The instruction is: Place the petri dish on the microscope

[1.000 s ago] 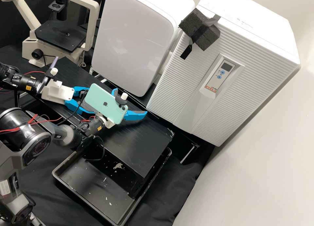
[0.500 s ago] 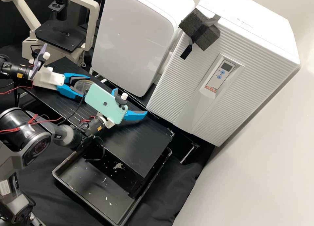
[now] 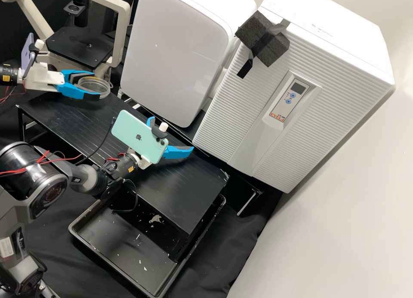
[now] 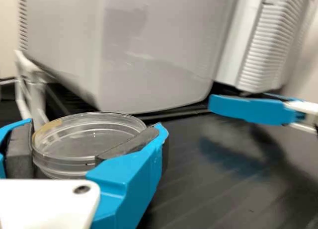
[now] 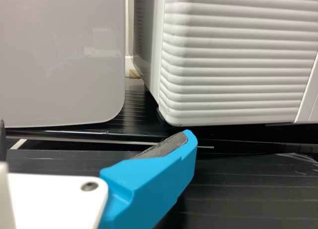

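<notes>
Between nine and ten o'clock in the high view, the left arm is showing a black wrist with a yellow label, a purple phone and red wires. Between eight and nine, the right arm is wearing dark grey shells, a rounded black joint, more red wires and a mint-green phone. The left tool and right tool are matching: white mounts, single visible screws, bright blue fingers, dark grey pads.

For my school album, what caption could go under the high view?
The left end effector holds a clear petri dish near the microscope, while the right end effector hangs open.
</notes>
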`<control>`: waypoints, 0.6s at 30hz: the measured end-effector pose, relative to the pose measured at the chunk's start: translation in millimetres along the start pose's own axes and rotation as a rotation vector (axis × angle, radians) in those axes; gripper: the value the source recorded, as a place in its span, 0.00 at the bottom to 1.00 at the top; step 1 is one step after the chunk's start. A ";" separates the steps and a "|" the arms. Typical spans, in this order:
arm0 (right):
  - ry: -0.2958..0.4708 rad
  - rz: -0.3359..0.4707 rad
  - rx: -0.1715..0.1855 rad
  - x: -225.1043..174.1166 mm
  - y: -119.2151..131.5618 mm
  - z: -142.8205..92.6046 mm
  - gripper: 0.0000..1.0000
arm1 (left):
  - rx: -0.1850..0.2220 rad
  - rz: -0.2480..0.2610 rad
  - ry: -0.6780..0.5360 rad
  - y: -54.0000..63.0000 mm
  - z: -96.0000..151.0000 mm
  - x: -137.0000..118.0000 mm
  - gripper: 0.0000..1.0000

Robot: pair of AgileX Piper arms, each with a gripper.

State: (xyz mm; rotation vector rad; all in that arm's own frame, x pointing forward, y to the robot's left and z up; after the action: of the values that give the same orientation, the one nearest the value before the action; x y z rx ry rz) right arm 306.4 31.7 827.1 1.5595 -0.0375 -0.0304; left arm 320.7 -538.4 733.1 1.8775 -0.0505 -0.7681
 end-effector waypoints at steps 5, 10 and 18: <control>0.000 0.000 0.000 0.0 0.0 0.0 1.00 | -0.002 0.056 0.040 13.5 -11.6 -11.4 0.00; 0.000 0.000 0.000 0.0 0.0 0.0 1.00 | -0.012 0.127 0.110 29.2 -28.8 -21.9 0.00; 0.000 0.000 0.000 0.0 0.0 0.0 1.00 | 0.004 0.192 0.199 43.2 -50.7 -24.6 0.00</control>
State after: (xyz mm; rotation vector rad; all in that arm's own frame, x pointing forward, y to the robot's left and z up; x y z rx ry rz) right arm 306.4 31.7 827.1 1.5595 -0.0375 -0.0304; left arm 341.2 -506.8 793.4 1.9122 -0.1048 -0.4490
